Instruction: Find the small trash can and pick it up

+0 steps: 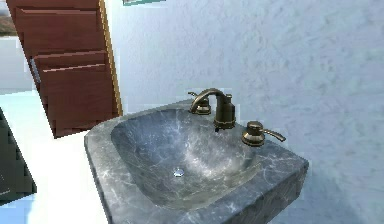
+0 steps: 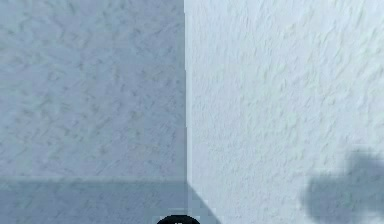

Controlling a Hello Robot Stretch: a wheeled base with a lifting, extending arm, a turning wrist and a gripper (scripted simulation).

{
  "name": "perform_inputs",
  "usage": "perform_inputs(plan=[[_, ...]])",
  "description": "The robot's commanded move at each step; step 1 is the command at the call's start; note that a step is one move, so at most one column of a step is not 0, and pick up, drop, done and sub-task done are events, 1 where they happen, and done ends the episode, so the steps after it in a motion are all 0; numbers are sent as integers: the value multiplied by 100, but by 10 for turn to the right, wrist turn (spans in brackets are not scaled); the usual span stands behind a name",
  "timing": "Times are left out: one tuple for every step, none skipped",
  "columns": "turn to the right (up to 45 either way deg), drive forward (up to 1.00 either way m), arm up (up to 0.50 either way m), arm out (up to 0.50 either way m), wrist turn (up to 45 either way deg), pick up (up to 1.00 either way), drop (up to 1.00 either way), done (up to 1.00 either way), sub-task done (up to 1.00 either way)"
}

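**Marble sink close ahead, wall corner to the arm side**

Grey veined stone forms the sink (image 1: pixel 120 160), a thick-walled square basin that takes up the lower middle of the forward view, one corner pointing toward the camera. Its rim reaches the pale textured wall (image 1: pixel 310 60) behind it. Pale floor (image 1: pixel 60 170) lies to the forward view's left of the basin, and it runs back to a brown panelled door (image 1: pixel 70 60) with a metal handle (image 1: pixel 35 72). A dark object (image 1: pixel 12 160) cuts in at the left edge beside that strip.

A bronze faucet (image 1: pixel 215 105) arches over the bowl from the back rim. One lever (image 1: pixel 257 133) stands at its right and another (image 1: pixel 200 104) sits at its left. A small drain (image 1: pixel 178 172) lies at the bottom of the bowl.

In the arm side view two rough plastered walls meet at an upright corner (image 2: pixel 186 90). The left wall (image 2: pixel 90 90) is blue-grey and the right wall (image 2: pixel 280 90) is paler. A dark rounded shape (image 2: pixel 180 218) sits at the bottom edge.

How the gripper's fingers stand cannot be told. Where the small trash can is cannot be told either.
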Motion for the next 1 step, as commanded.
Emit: perform_inputs(plan=[[0,0,0,0,450,0,0,0,0]])
